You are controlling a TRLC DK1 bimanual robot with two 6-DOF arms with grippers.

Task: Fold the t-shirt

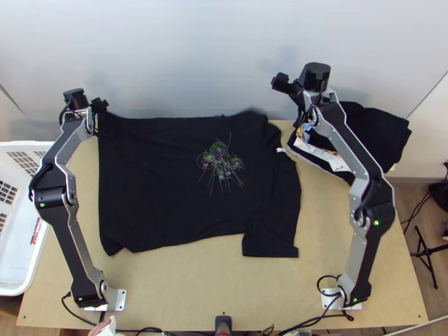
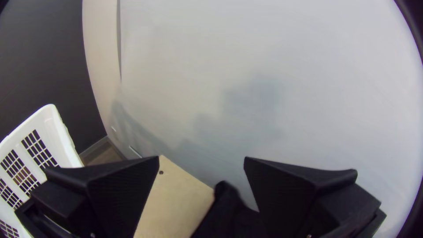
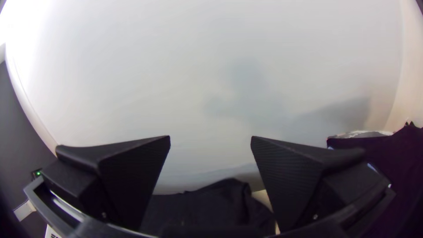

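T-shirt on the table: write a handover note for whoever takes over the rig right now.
Left end effector: open, by the far hem corner.
Right end effector: open, near the table's far edge.
T-shirt: spread, print up, hem left, collar right; near sleeve lies out, far sleeve hard to make out.
Done: shirt laid out; body unfolded.
Left: the folding, probably sleeves, then body.
Around: basket at left, dark cloth pile at right.
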